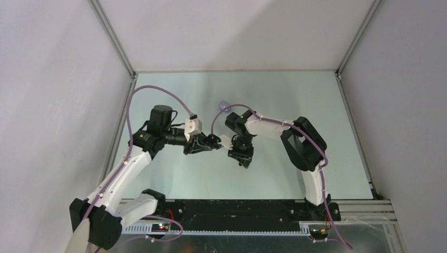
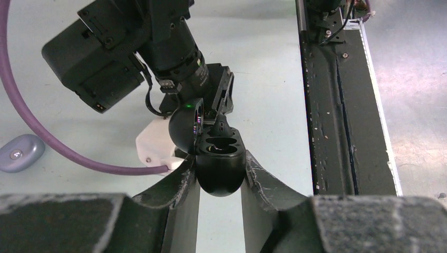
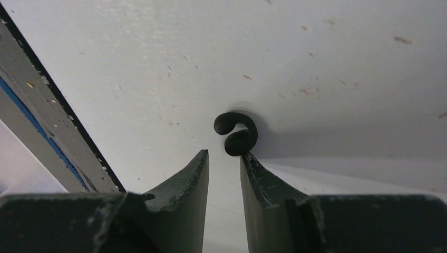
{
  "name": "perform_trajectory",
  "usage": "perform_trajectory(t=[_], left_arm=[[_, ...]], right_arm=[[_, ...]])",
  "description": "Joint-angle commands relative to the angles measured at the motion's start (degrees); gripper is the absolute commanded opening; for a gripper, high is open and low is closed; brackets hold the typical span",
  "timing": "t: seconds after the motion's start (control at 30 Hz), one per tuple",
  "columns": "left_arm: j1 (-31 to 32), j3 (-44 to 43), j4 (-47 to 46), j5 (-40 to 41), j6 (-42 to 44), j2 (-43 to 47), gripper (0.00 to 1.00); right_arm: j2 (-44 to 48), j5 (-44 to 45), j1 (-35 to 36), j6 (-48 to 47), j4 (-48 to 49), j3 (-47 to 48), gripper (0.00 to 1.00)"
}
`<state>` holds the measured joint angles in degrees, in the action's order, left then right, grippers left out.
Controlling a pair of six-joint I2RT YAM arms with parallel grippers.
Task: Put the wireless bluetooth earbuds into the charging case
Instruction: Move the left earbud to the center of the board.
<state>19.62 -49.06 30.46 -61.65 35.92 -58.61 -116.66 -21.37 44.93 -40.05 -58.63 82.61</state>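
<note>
My left gripper is shut on the open black charging case and holds it above the table, lid swung up to the left; its two sockets look dark. In the top view the left gripper sits mid-table. My right gripper points down at the table with its jaws a narrow gap apart and empty. One black earbud lies on the table just past the tip of its right finger, touching it. The right gripper is just right of the case. The other earbuds are out of view.
A closed pale lilac case lies on the table behind the grippers, and it also shows in the left wrist view. The right arm's wrist and purple cable crowd the space beyond the black case. The black base rail runs along the near edge.
</note>
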Motion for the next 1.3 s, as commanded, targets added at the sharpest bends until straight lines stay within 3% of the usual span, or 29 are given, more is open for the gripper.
perform_trajectory(t=[0.0, 0.37, 0.6, 0.8, 0.97, 1.13, 1.27], left_arm=[[-0.17, 0.54, -2.1, -1.1, -0.91, 1.55, 0.0], [-0.18, 0.39, -2.12, -1.1, -1.09, 1.54, 0.0], [-0.17, 0.35, -2.0, -1.17, -1.05, 1.63, 0.0], [-0.15, 0.1, -1.9, -1.28, -1.14, 1.21, 0.0], [-0.19, -0.47, -1.57, -1.03, -1.08, 0.81, 0.0], [-0.14, -0.57, -1.28, -0.66, -0.91, 0.91, 0.0], [-0.15, -0.58, -1.23, -0.6, -0.91, 0.91, 0.0]], right_arm=[[0.01, -2.63, 1.66, -0.2, 1.81, -0.59, 0.33], [1.07, -11.21, 4.79, -1.09, -2.46, 1.78, 0.34], [1.62, -11.41, 5.39, -3.07, -6.63, 3.58, 0.35], [3.81, -11.98, -1.02, -2.97, -7.2, 7.37, 0.35], [-0.53, -13.67, -7.77, 2.08, -6.41, 13.68, 0.4], [-5.13, -13.42, -7.77, 2.94, -5.29, 13.4, 0.49], [-6.5, -12.32, -6.29, 3.6, -3.3, 11.55, 0.48]])
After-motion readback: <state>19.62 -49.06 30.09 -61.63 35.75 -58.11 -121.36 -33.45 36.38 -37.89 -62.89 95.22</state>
